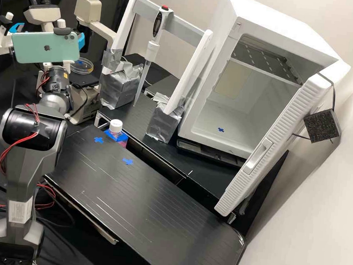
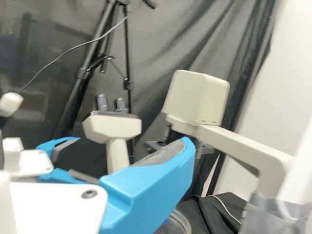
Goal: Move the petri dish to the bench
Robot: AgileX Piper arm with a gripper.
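Partly hidden behind the teal phone on the wrist, the gripper (image 1: 81, 41) shows a bit of blue finger near the microscope, above the petri dish. A large blue finger with a bare grey pad marks the gripper (image 2: 184, 146) in the wrist view; it stands open, no object against that pad. The clear petri dish (image 1: 82, 65), with some yellow at its rim, lies on the dark microscope stage. In the wrist view, part of the petri dish (image 2: 179, 223) shows beyond the finger, which hides the rest. The black bench (image 1: 138, 195) lies in front.
The cream microscope (image 1: 88, 9) stands behind the dish. A pipette (image 1: 155, 36) hangs on a white stand. A capped bottle (image 1: 115, 127) is at the bench's back edge, near blue tape marks. The white incubator (image 1: 236, 113) has its door open.
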